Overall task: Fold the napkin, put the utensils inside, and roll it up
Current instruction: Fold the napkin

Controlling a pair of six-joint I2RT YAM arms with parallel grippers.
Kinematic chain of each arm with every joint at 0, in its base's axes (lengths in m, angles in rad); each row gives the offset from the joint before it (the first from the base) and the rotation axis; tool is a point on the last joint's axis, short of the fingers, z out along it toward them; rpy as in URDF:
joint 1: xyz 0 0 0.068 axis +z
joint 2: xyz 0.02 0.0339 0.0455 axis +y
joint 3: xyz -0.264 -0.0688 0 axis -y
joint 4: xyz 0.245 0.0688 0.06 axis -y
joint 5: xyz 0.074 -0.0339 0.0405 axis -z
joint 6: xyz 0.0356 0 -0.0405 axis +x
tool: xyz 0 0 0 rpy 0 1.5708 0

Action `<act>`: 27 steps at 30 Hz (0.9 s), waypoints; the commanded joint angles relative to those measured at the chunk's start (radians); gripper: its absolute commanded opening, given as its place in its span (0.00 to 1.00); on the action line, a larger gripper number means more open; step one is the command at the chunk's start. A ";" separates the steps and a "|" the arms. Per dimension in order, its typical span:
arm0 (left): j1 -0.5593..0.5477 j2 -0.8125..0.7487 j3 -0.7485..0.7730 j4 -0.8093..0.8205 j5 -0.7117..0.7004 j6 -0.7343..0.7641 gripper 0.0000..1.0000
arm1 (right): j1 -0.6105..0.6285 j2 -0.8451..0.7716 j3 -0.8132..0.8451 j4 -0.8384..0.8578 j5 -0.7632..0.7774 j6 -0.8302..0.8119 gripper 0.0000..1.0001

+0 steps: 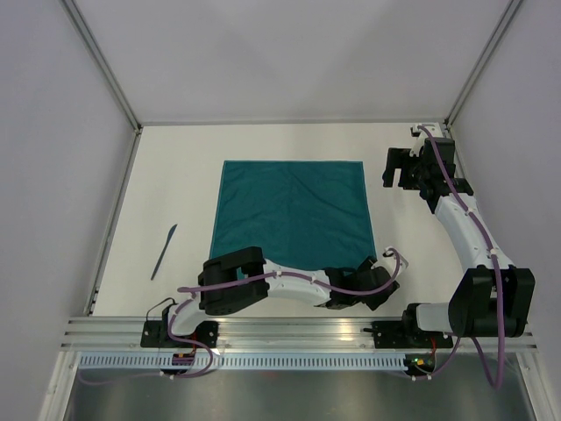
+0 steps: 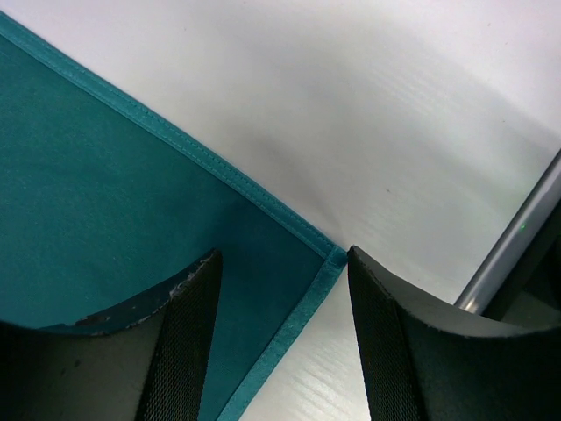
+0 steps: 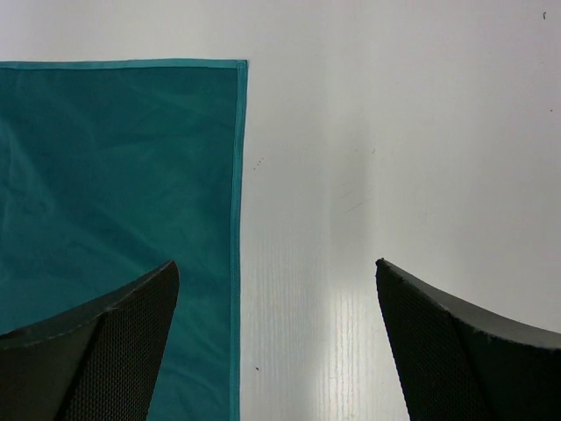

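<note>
Napkin [image 1: 294, 206] lay flat on table [image 1: 175, 175], dark utensil [image 1: 163, 252] well left.
Left pincer [image 2: 282, 263] stood spread astride its near right corner; right pincer [image 3: 276, 272] hung spread beside the far right corner.

Both wrist views cut the napkin [image 3: 114, 175] off at their left edges. The slim grey utensil [image 1: 163, 252] left of the napkin is too small to identify.
</note>
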 commanded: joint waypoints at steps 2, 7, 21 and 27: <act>-0.008 0.024 0.008 0.064 0.009 0.039 0.63 | 0.000 0.006 0.035 -0.019 0.028 0.000 0.98; -0.008 0.030 -0.012 0.079 -0.003 0.045 0.54 | -0.001 0.007 0.034 -0.019 0.028 -0.002 0.98; -0.005 -0.021 -0.051 0.106 -0.005 0.048 0.11 | -0.001 0.016 0.032 -0.021 0.025 -0.002 0.98; 0.014 -0.097 -0.077 0.113 0.055 0.019 0.02 | -0.001 0.015 0.032 -0.021 0.025 -0.002 0.98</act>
